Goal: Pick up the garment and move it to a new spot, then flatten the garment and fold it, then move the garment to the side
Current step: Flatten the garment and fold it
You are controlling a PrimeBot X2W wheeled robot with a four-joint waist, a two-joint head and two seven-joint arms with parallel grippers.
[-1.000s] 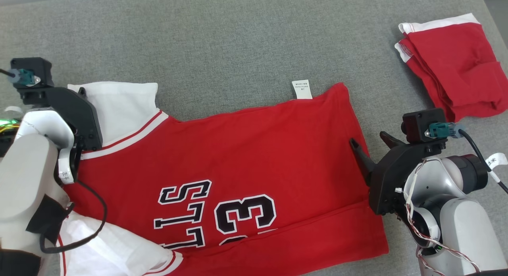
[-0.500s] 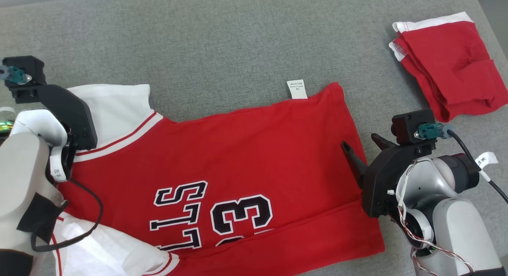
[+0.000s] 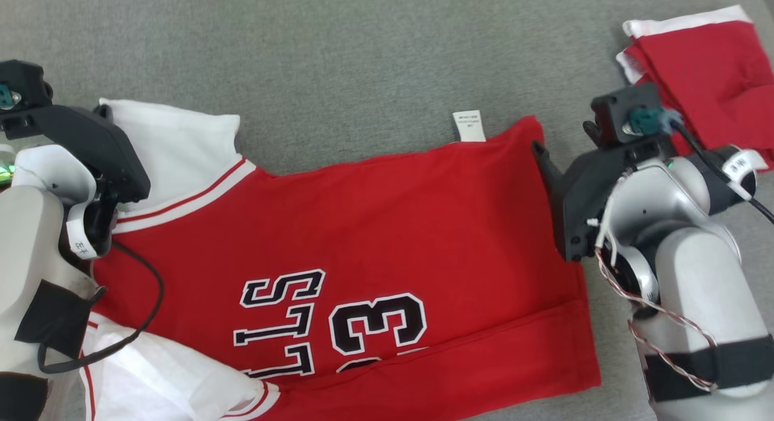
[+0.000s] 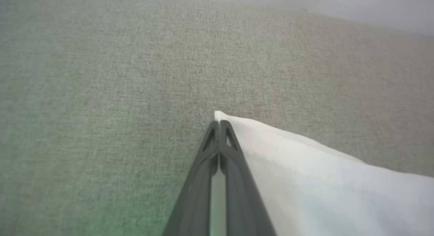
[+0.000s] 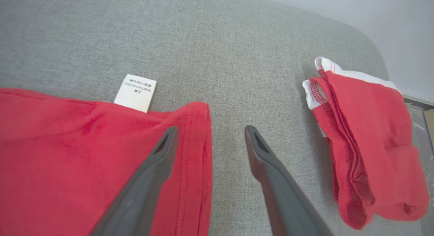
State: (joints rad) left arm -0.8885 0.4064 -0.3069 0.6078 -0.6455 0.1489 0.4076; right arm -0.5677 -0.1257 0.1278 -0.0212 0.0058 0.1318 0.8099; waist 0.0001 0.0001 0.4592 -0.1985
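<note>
Since the earlier frames the left gripper [image 4: 219, 122] had been brought together on the tip of the white far sleeve [image 4: 305, 175], and the right gripper [image 5: 211, 129] had been carried along the hem toward the far corner of the red jersey [image 3: 387, 227]. Nearest the robot, a strip of the jersey's near edge appeared already turned over, with the near sleeve [image 3: 169, 385] bunched at the lower left. Beyond it the body was spread flat on the grey bench [image 3: 338, 58], its long axis running left to right, collar end leftward and hem rightward. At the left, the sleeve tip was pinched between the shut fingers. At the right, the fingers were held wide apart and nothing was gripped: one was poised over red cloth, the other over bare bench, with the hem edge between them and the far corner just ahead. The coming fold was judged to depend on that corner being caught, so that both far corners could be drawn toward the robot. Farther off, a care label [image 3: 468, 126] stuck out from the far edge, and a folded red garment [image 3: 713, 64] lay well apart at the far right.
</note>
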